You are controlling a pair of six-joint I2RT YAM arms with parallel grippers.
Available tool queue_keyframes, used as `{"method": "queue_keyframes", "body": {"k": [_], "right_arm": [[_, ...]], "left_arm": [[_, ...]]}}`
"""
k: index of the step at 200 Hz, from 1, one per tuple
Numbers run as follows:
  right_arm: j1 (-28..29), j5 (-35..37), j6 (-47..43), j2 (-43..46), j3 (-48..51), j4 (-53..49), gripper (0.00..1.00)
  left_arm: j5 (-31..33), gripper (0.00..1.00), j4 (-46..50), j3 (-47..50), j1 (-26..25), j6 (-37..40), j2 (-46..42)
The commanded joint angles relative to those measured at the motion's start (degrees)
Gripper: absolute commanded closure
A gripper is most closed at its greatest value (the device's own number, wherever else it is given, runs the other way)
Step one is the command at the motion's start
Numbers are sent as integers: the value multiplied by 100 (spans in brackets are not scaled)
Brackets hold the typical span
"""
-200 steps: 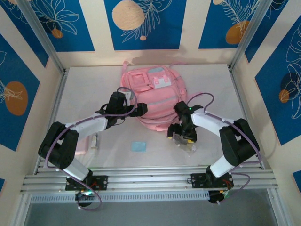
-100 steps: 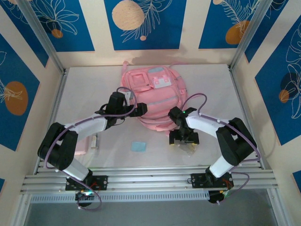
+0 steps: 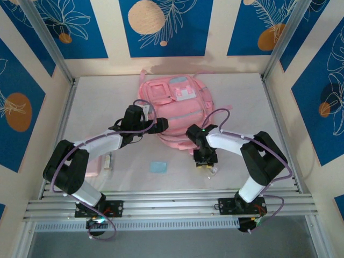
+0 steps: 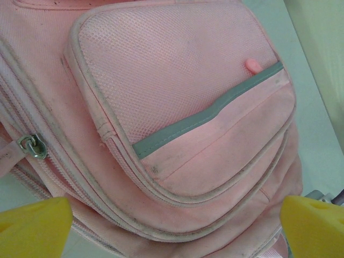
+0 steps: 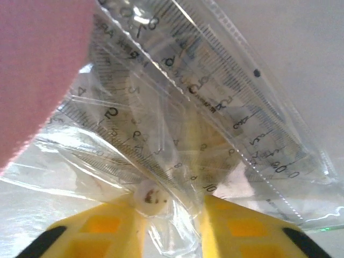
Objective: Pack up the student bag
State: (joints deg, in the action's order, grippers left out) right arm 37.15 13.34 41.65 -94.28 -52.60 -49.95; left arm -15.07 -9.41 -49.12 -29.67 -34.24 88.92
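The student bag (image 3: pixel 174 110) lies flat at the back middle of the table, a pink backpack with grey-striped front pockets (image 4: pixel 177 107). My left gripper (image 3: pixel 161 124) is open at the bag's lower left side, its yellow fingertips (image 4: pixel 37 226) spread wide over the fabric with nothing between them. My right gripper (image 3: pixel 206 161) sits just below the bag's lower right edge. Its yellow fingers (image 5: pixel 107 231) are closing on a clear plastic pouch of transparent rulers (image 5: pixel 215 123), which lies on the table by the bag (image 3: pixel 213 171).
A small blue square (image 3: pixel 158 167) lies on the table in front of the bag. A flat pink pencil case (image 3: pixel 95 167) and a small white item (image 3: pixel 108 161) lie by the left arm. Aluminium rails (image 3: pixel 172 204) run along the near edge, and walls close the other sides.
My right gripper has moved down to the table by the bag's lower edge and is closing on the clear ruler pouch. The left arm has not moved.
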Motion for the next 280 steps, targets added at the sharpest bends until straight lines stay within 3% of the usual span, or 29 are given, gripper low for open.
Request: {"method": "queue_keyframes", "body": {"k": [1,24,77,105,145,194,230,280], "right_arm": [[-200,99,-30,-152,410,-41,79],[-396,137,-84,-10,456,-108,100],[-859,163,-119,602,403,-418,100],[-1330,-51,-76,1191,441,-498,100],[-2438,-584,-315,1900,518,-144,100],[-3480,-1466,-653,2038,218,460,100],[-3723,-1792,-702,1983,159,767,100],[-3890,-2114,-649,2081,310,1047,100]], "left_arm": [[-119,2,-17,-36,-31,-73,-103],[-132,2,-56,-35,-39,-95,-95],[-237,2,233,-394,-38,220,-8],[-167,3,996,-931,-34,1182,60],[-322,10,1530,-1556,-108,2456,319],[-73,13,2318,-2389,-505,3812,991],[135,22,2911,-3005,-843,4633,1643],[847,22,3234,-3421,-1062,5059,2421]]}}
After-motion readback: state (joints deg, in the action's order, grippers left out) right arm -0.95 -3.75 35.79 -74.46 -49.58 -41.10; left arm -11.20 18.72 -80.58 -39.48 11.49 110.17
